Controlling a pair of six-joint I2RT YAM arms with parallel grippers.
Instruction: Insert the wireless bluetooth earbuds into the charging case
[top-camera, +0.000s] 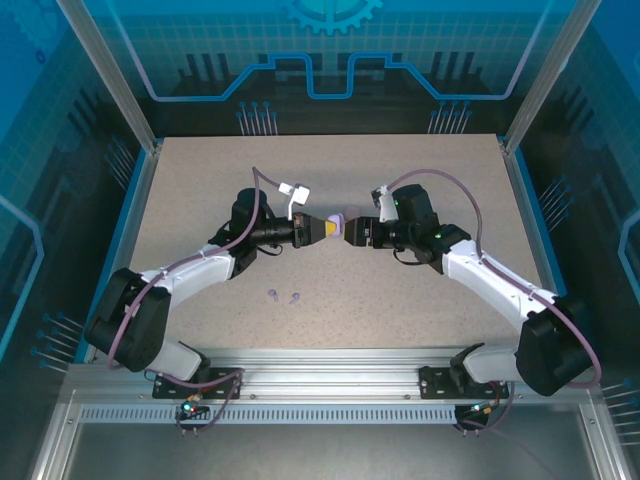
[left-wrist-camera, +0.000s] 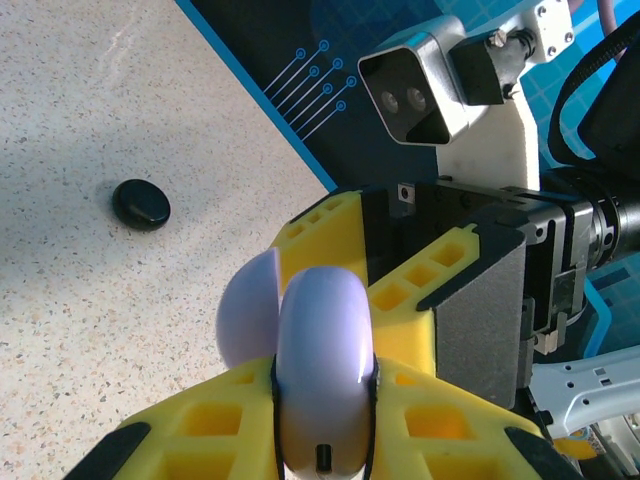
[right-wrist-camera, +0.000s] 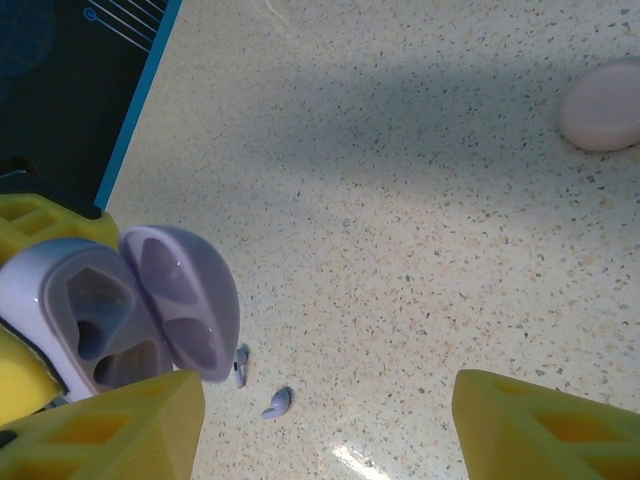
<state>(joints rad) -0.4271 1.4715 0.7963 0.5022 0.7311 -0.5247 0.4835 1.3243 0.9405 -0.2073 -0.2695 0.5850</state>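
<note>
The left hand (left-wrist-camera: 320, 410) is clamped on a lilac round plastic charging case (left-wrist-camera: 322, 350), its lid (left-wrist-camera: 248, 305) hinged open past the fingertips. The right hand (right-wrist-camera: 325, 425) faces it with yellow fingers (right-wrist-camera: 545, 420) standing apart. The case's two wells show just beside one finger. Two tiny lilac stemmed earbuds (right-wrist-camera: 278, 402) lie on the speckled worktop (right-wrist-camera: 420, 200) off to the left of the right hand, nearer that same finger. A pink round case (right-wrist-camera: 603, 105) sits just behind the right hand's fingertips, seen from above. A black round case (left-wrist-camera: 141, 204) lies off to the left hand's side.
</note>
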